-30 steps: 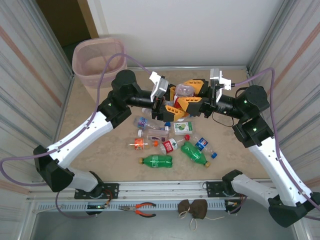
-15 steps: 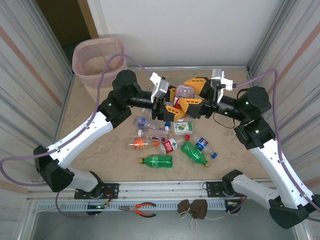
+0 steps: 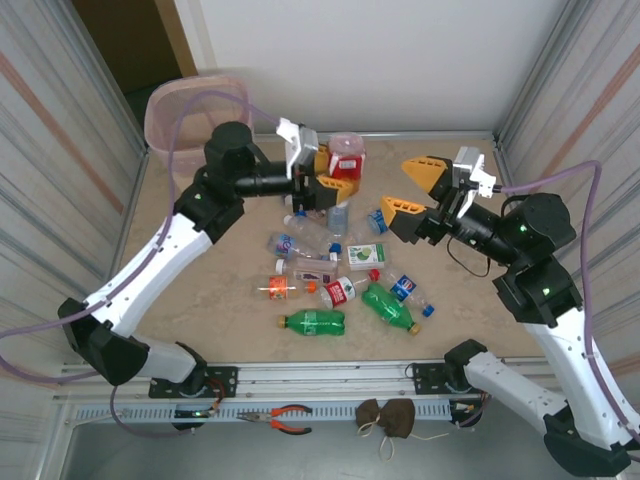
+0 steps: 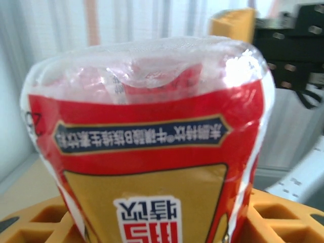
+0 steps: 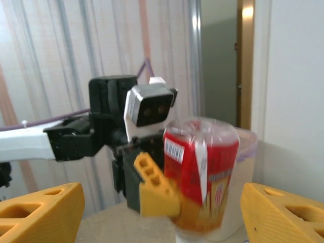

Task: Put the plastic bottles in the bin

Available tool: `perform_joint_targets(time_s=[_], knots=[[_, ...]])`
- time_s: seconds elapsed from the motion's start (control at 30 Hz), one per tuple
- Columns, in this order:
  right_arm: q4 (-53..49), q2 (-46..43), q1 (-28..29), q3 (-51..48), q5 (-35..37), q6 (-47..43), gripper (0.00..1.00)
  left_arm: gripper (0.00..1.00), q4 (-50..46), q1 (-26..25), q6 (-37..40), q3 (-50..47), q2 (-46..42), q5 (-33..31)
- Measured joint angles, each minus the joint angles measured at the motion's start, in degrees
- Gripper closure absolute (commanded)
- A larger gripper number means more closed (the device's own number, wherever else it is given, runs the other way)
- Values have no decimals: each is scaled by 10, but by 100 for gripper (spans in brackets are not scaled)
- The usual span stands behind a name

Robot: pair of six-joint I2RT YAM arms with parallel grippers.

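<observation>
My left gripper (image 3: 338, 172) is shut on a clear bottle with a red and gold label (image 3: 346, 158), held off the table with its label upside down (image 4: 152, 142). The right wrist view shows that bottle (image 5: 202, 172) from the front, with one orange left finger (image 5: 157, 195) against it. My right gripper (image 3: 408, 187) hangs open to the bottle's right, apart from it and with nothing in it. The bin (image 3: 160, 110), with its pink liner, stands at the back left, partly behind the left arm. Several plastic bottles lie mid-table, among them a green one (image 3: 312, 322) and another green one (image 3: 388, 307).
Striped walls close in both sides and a white wall stands at the back. Pliers (image 3: 285, 418) and a brown pouch (image 3: 385, 418) lie on the front rail. Purple cables loop over both arms.
My right gripper opened, let go of the red-labelled bottle and drew back to the right. My left gripper kept the bottle and swung it left and back, nearer the bin.
</observation>
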Motion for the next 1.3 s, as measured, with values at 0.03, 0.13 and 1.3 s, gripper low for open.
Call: perform_joint_targets(time_s=[0.03,0.13,1.3], knots=[[-8,-3,0,0,8,-3,21,45,-15,12,0,13,0,-16],[-26,-7,0,1,25,-10,21,45,-56,50,1,56,4,-60],[-103,-23,0,1,90,-21,23,48,-404,350,-95,411,401,-209]])
